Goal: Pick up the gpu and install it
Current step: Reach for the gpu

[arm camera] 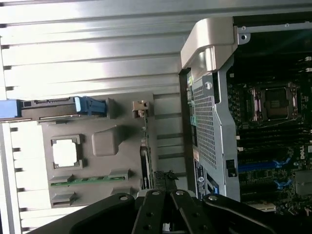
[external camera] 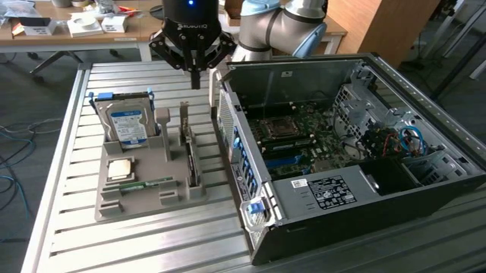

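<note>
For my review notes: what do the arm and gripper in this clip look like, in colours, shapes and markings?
The arm is built of rounded silver-grey metal segments with a pale blue joint cap. The gripper is black, with white ROBOTIQ lettering on its body, a small blue light above that, and bolted black linkage bars that taper toward the tips.

tray [external camera: 144,209] on table [external camera: 114,247]; computer case [external camera: 334,190] just beside, exterior view's right; gpu [external camera: 192,164] standing along tray's case-side edge
</note>
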Tool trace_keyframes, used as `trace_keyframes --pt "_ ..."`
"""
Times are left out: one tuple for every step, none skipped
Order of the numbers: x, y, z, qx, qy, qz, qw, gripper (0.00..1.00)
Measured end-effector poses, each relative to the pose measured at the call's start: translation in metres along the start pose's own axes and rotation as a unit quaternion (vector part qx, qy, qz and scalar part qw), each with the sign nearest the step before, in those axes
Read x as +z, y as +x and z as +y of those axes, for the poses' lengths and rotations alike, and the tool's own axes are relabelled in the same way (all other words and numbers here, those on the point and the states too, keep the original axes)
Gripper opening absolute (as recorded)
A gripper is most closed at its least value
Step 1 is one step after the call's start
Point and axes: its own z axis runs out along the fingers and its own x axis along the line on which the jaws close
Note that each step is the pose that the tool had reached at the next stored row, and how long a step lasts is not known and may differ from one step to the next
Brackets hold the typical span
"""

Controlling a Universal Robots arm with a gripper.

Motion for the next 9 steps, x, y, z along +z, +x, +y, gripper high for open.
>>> trace_keyframes --pt "0.0000 0.002 -0.0002 0.001 0.0000 -0.0001 1.0000 0.11" --pt "0.0000 0.004 -0.0005 0.001 0.0000 -0.0001 1.0000 0.11" --pt "0.0000 0.006 -0.0007 0.002 0.0000 -0.0001 1.0000 0.11" --pt "-0.0001 0.008 -0.0009 0.002 0.0000 -0.0001 1.0000 0.11" --pt "-0.0001 0.010 -0.0011 0.003 0.0000 -0.0001 1.0000 0.11" --pt "-0.0001 0.012 -0.0013 0.003 0.0001 -0.0001 1.0000 0.11" --pt "-0.0001 0.013 -0.0015 0.004 0.0001 -0.0002 1.0000 0.11" --pt "-0.0001 0.015 -0.0016 0.004 0.0001 -0.0002 1.0000 0.11" --pt "-0.0001 0.016 -0.0018 0.004 0.0001 -0.0002 1.0000 0.11"
